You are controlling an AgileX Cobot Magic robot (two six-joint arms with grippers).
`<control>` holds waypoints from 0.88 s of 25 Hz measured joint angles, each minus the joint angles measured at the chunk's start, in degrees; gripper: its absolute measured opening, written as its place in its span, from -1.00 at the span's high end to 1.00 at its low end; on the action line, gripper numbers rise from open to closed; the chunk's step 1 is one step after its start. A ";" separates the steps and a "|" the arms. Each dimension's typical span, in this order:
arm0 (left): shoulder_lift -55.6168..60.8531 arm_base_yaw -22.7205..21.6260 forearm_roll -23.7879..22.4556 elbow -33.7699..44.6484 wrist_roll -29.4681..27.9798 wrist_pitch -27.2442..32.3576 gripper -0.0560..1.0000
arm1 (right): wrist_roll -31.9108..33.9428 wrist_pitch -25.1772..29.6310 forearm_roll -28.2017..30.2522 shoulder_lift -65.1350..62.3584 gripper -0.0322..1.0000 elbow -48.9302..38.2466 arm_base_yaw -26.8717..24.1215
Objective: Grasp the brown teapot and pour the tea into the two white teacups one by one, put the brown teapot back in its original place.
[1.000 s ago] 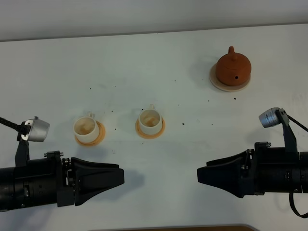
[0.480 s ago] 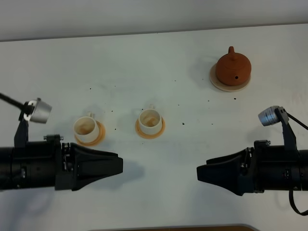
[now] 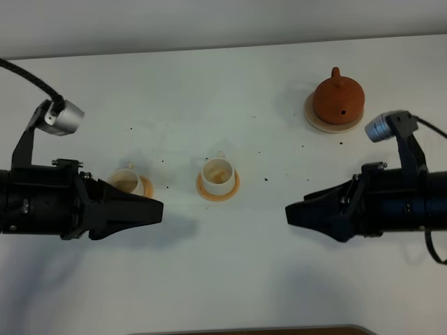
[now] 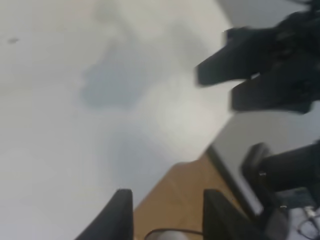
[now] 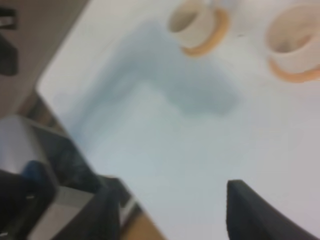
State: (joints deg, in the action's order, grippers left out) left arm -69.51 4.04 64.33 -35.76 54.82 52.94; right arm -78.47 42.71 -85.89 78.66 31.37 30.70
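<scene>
Squat brown clay teapot (image 3: 338,99) sits on flat beige saucer (image 3: 313,121). Two white cylindrical teacups (image 3: 218,173) (image 3: 125,181) stand on round orange coasters (image 3: 232,189). Left claw (image 4: 167,196) and right claw (image 5: 170,189): both apart, empty.

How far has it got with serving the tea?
Hard to say. The brown teapot sits on its beige saucer, neither claw touching it. In hand: nothing; the left claw and right claw hover open and empty. The left teacup and middle teacup look brownish inside, so pouring may be done, but I cannot tell.
</scene>
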 joint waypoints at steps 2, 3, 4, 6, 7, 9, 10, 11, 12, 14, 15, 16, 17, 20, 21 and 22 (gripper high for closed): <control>0.78 0.00 -3.95 -0.30 -4.04 -1.08 0.19 | 2.95 -2.52 3.18 0.00 -0.04 2.08 0.00; 1.61 0.00 -6.25 -0.47 -5.99 -1.23 0.19 | 4.12 -3.45 4.84 0.00 -0.04 3.09 0.00; 2.65 0.00 -8.74 -0.62 -8.47 -1.37 0.19 | 5.39 -4.45 6.49 0.03 -0.04 3.92 0.00; 5.18 0.00 -13.34 -1.14 -13.82 -1.77 0.19 | 7.73 -6.26 9.61 0.07 -0.04 5.80 0.00; 6.81 0.00 -16.33 -1.43 -16.38 -1.89 0.19 | 9.23 -6.97 11.30 0.07 -0.04 6.68 0.00; 10.10 0.00 -22.36 -1.47 -23.06 -2.07 0.19 | 12.10 -8.33 14.50 -0.04 -0.04 8.16 0.00; 11.90 0.00 -26.19 -1.47 -26.09 -1.94 0.19 | 13.19 -9.03 15.53 -0.11 -0.04 8.81 0.00; 13.66 0.00 -30.23 -1.47 -29.92 -1.67 0.19 | 14.36 -9.65 16.70 -0.12 -0.04 9.28 0.00; 15.09 0.00 -33.74 -1.47 -33.80 -1.14 0.19 | 15.22 -10.20 17.70 -0.12 -0.04 9.76 0.00; 19.94 0.00 -46.57 -1.47 -44.38 2.33 0.19 | 16.72 -11.05 19.38 -0.12 -0.04 10.35 0.00; 21.18 0.00 -49.94 -1.47 -47.57 3.85 0.19 | 16.90 -11.35 19.63 -0.12 -0.04 10.41 0.00; 22.61 0.00 -53.71 -1.47 -49.92 5.46 0.19 | 16.90 -11.67 19.63 -0.12 -0.04 10.47 0.00; 24.04 0.00 -57.04 -1.47 -52.33 6.98 0.19 | 16.96 -11.93 19.69 -0.12 -0.04 10.46 0.00; 28.27 0.00 -63.08 -0.45 -56.17 10.15 0.19 | 17.07 -12.81 19.70 -0.12 -0.04 10.46 0.00; 29.85 0.00 -63.89 0.33 -56.67 10.68 0.19 | 17.07 -12.88 19.92 -0.12 -0.04 10.59 0.00; 31.19 0.00 -64.33 1.42 -56.91 11.25 0.19 | 17.07 -12.88 19.97 -0.12 -0.04 10.83 0.00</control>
State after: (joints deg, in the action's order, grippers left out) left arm -38.32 4.04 0.00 -34.34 -2.08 64.19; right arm -61.39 29.83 -65.92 78.54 42.20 30.70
